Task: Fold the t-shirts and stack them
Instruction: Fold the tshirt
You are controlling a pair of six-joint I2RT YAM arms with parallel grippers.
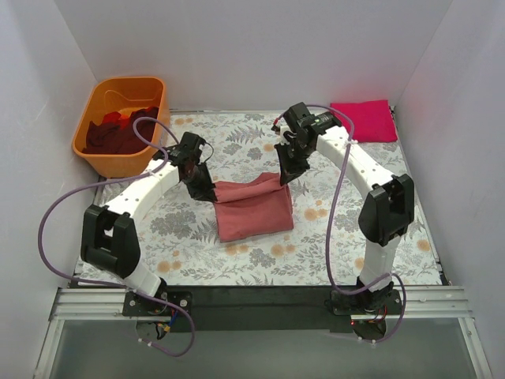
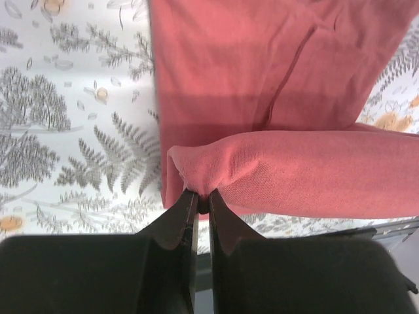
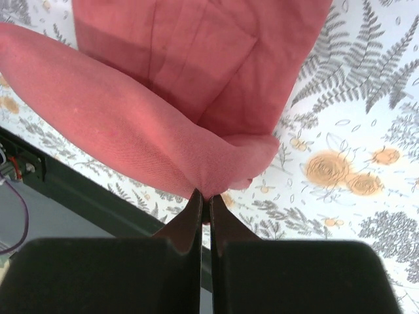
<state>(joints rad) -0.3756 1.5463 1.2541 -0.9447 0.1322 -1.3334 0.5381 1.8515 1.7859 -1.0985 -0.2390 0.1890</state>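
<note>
Left fingers clenched on the far-left corner of the salmon shirt, right fingers clenched on its far-right corner. We note both corners are raised and the rest lies mid-tabletop. Folded magenta shirt sits far right. Dark shirts fill the tub far left.

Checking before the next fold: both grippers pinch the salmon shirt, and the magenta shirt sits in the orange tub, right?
No: the top view shows the magenta shirt on the far right corner of the table, not in the orange tub. The rest holds.
</note>
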